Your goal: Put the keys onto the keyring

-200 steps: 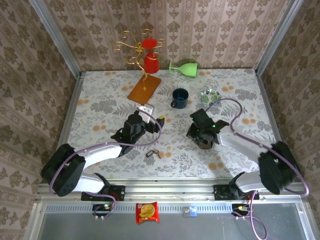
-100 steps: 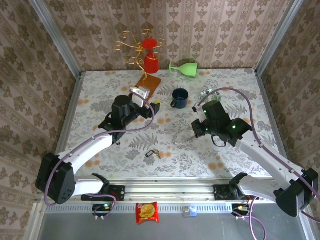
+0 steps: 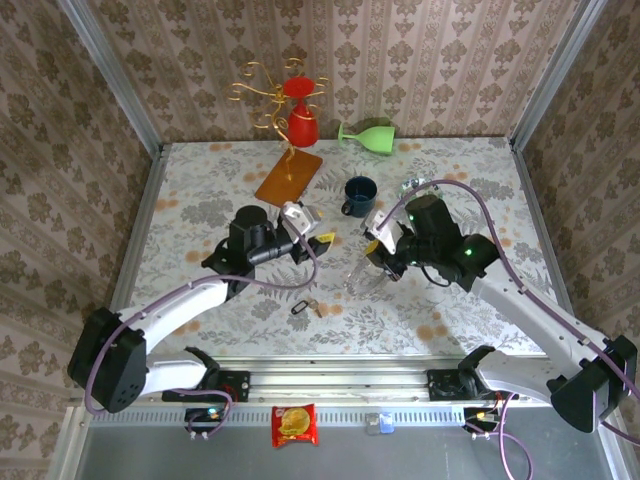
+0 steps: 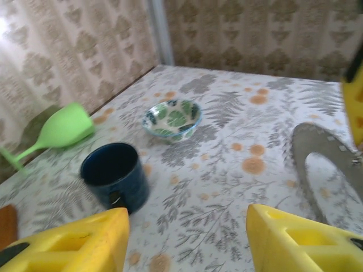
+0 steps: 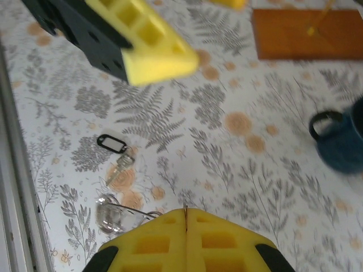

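Right gripper (image 5: 186,214) clamped tight on the keyring (image 4: 300,150) — left gripper (image 4: 188,226) spread wide, empty — keys (image 5: 116,153) on the table (image 3: 200,200).

no words, numbers or brand marks can be read anywhere. the red packet (image 3: 295,425) lying below the bench's front rail (image 3: 340,378) carries a printed design, but it is too small and blurred to make out any lettering.

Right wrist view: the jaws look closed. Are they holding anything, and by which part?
The right gripper appears shut on the keyring, pinching the flat ring at its rim. The left gripper is open, holding nothing.
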You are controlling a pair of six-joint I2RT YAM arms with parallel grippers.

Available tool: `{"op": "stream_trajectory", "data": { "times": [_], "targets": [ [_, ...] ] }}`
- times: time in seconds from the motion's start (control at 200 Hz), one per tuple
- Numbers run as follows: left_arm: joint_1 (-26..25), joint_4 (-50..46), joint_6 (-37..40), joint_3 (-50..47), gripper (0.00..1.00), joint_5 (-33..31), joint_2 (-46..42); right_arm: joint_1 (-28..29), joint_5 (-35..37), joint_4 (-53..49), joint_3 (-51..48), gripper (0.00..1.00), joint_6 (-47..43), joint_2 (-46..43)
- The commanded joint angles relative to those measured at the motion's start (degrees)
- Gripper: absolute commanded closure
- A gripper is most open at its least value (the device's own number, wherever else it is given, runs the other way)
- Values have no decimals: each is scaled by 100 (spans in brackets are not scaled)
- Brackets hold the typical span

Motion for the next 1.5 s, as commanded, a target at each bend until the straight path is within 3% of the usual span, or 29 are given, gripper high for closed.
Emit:
{"op": "stream_trajectory", "data": {
  "times": [0.0,0.195,0.545,1.17,1.265,1.345,1.385,1.445,1.495],
  "targets": [
    [5,917,592,-269,47,1189,126,-2,-750,684,-155,100,-662,-117],
    [-12,869,917,-216,62,2227,293,9,-1113,929,-201,100,-841,6],
    [-134,335,1216,-6,65,2922,570,151,-1259,1044,-362,100,-1212,33],
    [-242,394,1148,38,78,3040,669,413,-1295,1008,-326,100,-1406,215],
    [-258,487,1075,30,86,3035,671,440,-1280,998,-323,100,-1397,250],
    [-255,510,1022,14,100,3002,656,440,-1195,1045,-346,100,-1374,223],
    [-254,516,982,-7,100,2947,622,434,-1043,1139,-375,100,-1266,148],
    [-252,528,876,-60,100,2750,535,354,-872,1255,-460,81,-1053,-54],
    [-257,530,666,-99,100,2477,434,229,-816,1387,-596,71,-878,-310]
  ]
}}
